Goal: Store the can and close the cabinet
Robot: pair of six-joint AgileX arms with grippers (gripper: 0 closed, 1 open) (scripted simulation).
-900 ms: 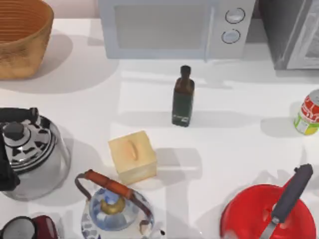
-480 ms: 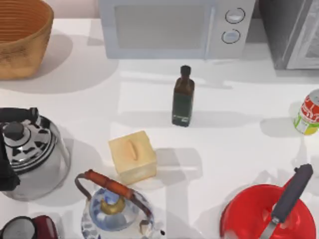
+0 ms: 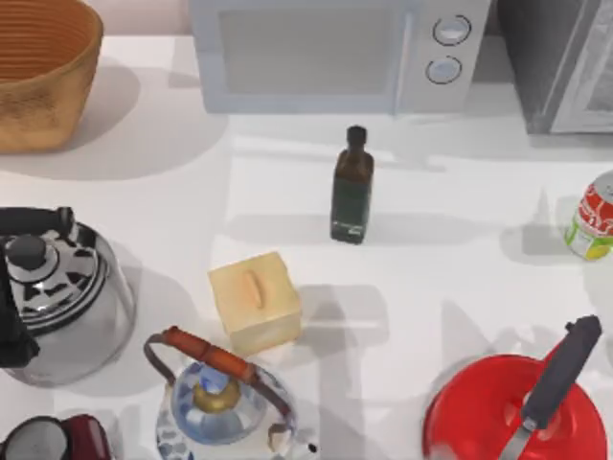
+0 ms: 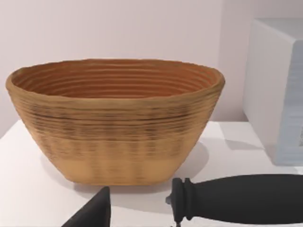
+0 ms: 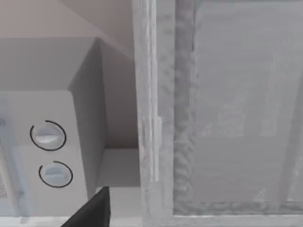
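Observation:
The can (image 3: 594, 228), with its silver top, red band and yellow-green base, stands upright at the table's far right edge. Behind it, at the back right corner, is the grey cabinet (image 3: 560, 67). The right wrist view faces the cabinet's pale front panel (image 5: 236, 118) and its frame from close by, with the microwave's dials (image 5: 47, 135) beside it. A dark part of my right gripper (image 5: 92, 210) shows low in that view. A dark part of my left gripper (image 4: 94, 213) shows in front of the woven basket (image 4: 116, 118).
A microwave (image 3: 335, 53) stands at the back and a woven basket (image 3: 43, 72) at the back left. A dark green bottle (image 3: 351, 187) is mid-table. A steel kettle (image 3: 57, 297), wooden box (image 3: 254, 302), blue teapot (image 3: 215, 398) and red pot (image 3: 517, 422) crowd the front.
Shadows on the table near the can and above the red pot have shifted. None of the objects has moved.

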